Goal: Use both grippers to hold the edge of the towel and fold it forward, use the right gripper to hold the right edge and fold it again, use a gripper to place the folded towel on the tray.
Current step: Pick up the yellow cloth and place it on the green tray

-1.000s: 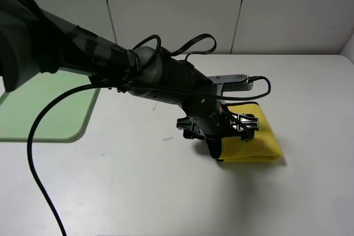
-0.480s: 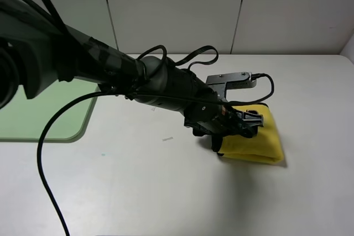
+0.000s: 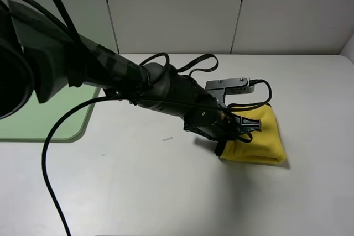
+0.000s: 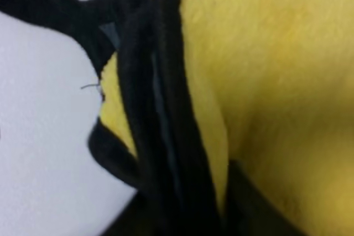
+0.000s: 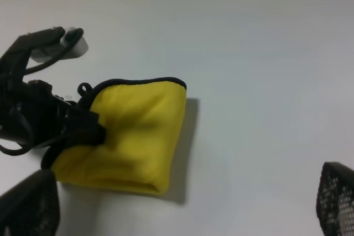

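We see the towel (image 3: 258,139) folded on the table (image 3: 166,192), right of centre. The tray (image 3: 50,117) lies well apart at the far left. The left gripper (image 3: 235,131) sits at the towel's left edge.

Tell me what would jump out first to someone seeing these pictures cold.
The bright yellow folded towel on the white table, right of centre, catches the eye first. Next comes the bulky black left arm reaching across from the left, its left gripper closing on the towel's black-bound left edge. A pale green tray lies at the far left, partly hidden by the arm.
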{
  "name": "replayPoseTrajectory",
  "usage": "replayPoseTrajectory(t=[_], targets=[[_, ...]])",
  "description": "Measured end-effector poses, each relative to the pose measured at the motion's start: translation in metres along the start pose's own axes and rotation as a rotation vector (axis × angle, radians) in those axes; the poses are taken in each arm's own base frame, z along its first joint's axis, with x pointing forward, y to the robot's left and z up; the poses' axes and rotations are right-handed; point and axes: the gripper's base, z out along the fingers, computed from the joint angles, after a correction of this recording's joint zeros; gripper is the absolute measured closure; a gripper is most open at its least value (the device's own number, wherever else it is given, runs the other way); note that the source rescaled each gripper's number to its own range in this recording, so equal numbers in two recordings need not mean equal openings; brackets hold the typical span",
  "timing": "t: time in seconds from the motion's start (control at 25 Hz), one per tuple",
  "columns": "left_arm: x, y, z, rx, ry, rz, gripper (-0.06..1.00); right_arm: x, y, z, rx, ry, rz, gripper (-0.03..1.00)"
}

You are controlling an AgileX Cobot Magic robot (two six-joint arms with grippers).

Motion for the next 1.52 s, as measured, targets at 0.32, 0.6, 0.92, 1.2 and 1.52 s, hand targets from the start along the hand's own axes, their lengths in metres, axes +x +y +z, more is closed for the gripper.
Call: replayPoseTrajectory(t=[0.32, 0.6, 0.92, 1.2, 1.52], targets=[[0.0, 0.0, 0.0, 0.001, -0.001, -0.004, 0.82, 0.0, 0.0, 0.0, 0.0, 0.0, 0.0, -0.03], [-0.025, 0.018, -0.024, -0.068, 0.019, -0.035, 0.82, 0.0, 0.0, 0.0, 0.0, 0.0, 0.0, -0.03], [-0.073, 0.063, -0.066, -0.184, -0.029, -0.037, 0.82, 0.0, 0.0, 0.0, 0.0, 0.0, 0.0, -0.03], [-0.083, 0.1, -0.082, -0.35, 0.041, -0.019, 0.82, 0.0, 0.0, 0.0, 0.0, 0.0, 0.001, -0.03], [-0.088, 0.156, -0.1, -0.557, 0.186, -0.048, 0.82, 0.0, 0.0, 0.0, 0.0, 0.0, 0.002, -0.03]])
